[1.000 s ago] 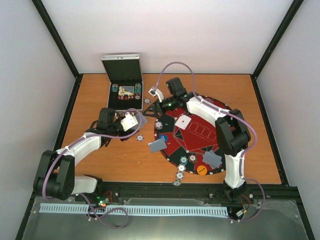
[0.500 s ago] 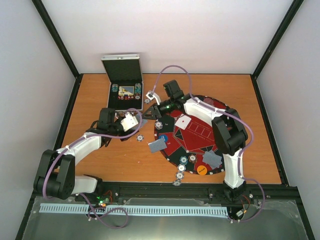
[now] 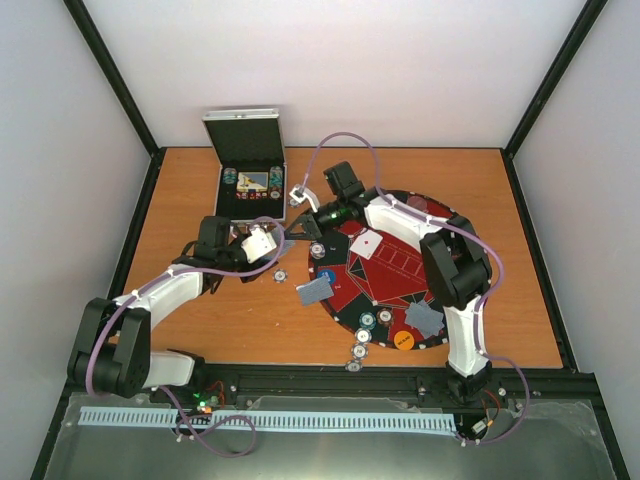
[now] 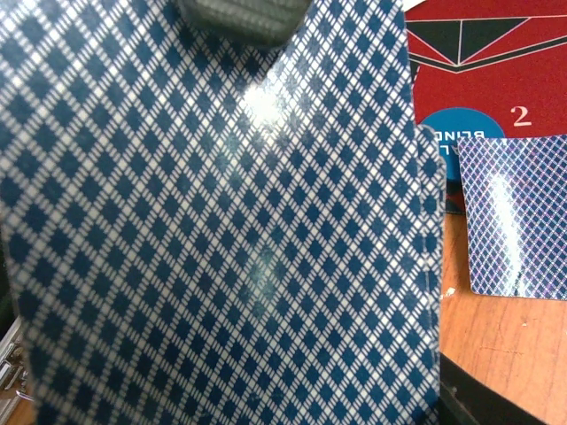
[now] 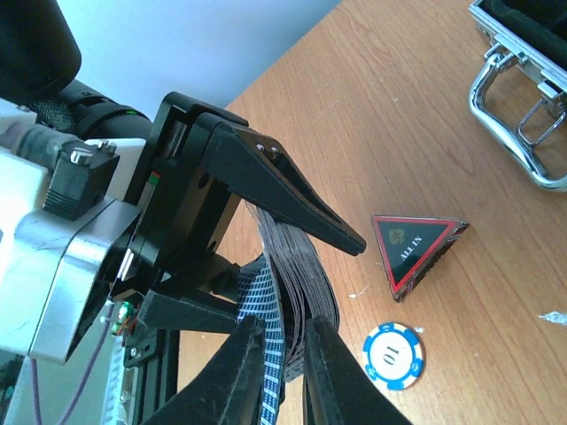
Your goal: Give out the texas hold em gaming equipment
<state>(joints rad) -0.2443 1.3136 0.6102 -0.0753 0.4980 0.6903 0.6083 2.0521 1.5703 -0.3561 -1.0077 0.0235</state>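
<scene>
From the right wrist, left gripper (image 3: 258,243) clamps the deck (image 4: 221,230); right gripper (image 5: 285,328) pinches one card (image 5: 268,350); token (image 5: 416,252), chip (image 5: 392,354) lower right; case (image 5: 523,115) upper right.

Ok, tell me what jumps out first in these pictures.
The left gripper holds a deck of playing cards mid-table, and the right gripper pinches its edge. Right of them lies a round red-and-black poker mat; an open metal case stands at the far edge.

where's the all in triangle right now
Right wrist view: the all in triangle lies flat on the wooden table, right of the card deck, just above the blue chip, below-left of the case handle.
</scene>
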